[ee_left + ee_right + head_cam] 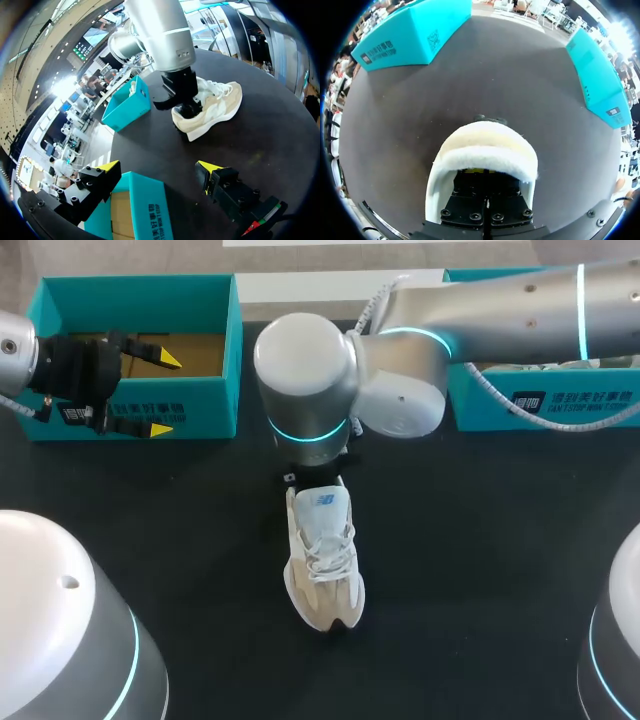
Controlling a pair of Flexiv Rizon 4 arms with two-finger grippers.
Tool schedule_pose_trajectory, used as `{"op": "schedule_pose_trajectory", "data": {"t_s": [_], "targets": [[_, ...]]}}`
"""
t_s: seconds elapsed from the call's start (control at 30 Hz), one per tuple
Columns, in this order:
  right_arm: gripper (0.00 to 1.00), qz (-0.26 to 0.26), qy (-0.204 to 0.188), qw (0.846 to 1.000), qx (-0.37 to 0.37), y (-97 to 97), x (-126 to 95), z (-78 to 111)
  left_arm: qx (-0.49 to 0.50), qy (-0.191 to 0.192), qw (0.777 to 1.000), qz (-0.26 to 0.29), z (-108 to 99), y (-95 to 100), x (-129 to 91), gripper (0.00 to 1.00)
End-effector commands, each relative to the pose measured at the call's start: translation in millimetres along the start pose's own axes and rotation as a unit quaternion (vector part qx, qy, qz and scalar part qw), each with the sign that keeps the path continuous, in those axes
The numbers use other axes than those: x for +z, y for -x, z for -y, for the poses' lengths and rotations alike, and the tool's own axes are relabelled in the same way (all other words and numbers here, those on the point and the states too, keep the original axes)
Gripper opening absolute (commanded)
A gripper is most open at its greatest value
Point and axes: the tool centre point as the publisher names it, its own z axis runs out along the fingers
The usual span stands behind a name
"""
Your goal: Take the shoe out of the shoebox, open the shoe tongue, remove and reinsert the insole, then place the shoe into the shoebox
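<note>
Shoe [323,560] laid out so its inside can be reached.
Right gripper [485,172] is sunk in its heel, fingers together, hold unseen; left gripper [152,393] is parked at 10 o'clock, agape, empty.

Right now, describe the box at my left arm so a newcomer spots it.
The black table has two teal boxes along its far edge. Pick the left box, by the left gripper, jaws open. Its inside is bare brown cardboard; the right box holds pale items.
</note>
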Motion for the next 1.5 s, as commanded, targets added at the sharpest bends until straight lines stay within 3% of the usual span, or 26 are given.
{"op": "schedule_pose_trajectory", "data": {"t_s": [0.03,0.17,0.27,0.3,0.77,0.87,1.13,1.5], "targets": [[0.00,0.007,-0.025,1.000,-0.005,4.1,-7,3.7,0.000,0.001,1.000,-0.001,0,0.2,0,1.00],[0.00,0.009,-0.069,0.998,-0.006,9.4,-26,13.9,0.000,0.001,1.000,-0.001,0,0.2,0,1.00],[0.00,-0.022,-0.131,0.991,-0.030,7.9,-41,22.3,0.000,0.001,1.000,-0.001,0,0.2,0,1.00],[0.00,-0.006,-0.121,0.992,-0.028,8.7,-49,23.1,0.000,0.001,1.000,-0.001,0,0.2,0,1.00],[0.00,-0.006,-0.121,0.992,-0.028,8.7,-49,23.1,0.000,0.001,1.000,-0.001,0,0.2,0,1.00],[0.00,0.010,-0.168,0.985,0.036,10.2,-47,23.2,0.000,0.001,1.000,-0.001,0,0.2,0,1.00],[0.00,-0.007,-0.211,0.973,0.099,8.5,-56,38.5,0.000,0.001,1.000,-0.001,0,0.2,0,1.00],[0.00,-0.010,-0.212,0.971,0.107,9.4,-58,44.6,0.000,0.001,1.000,-0.001,0,0.2,0,1.00]]}}
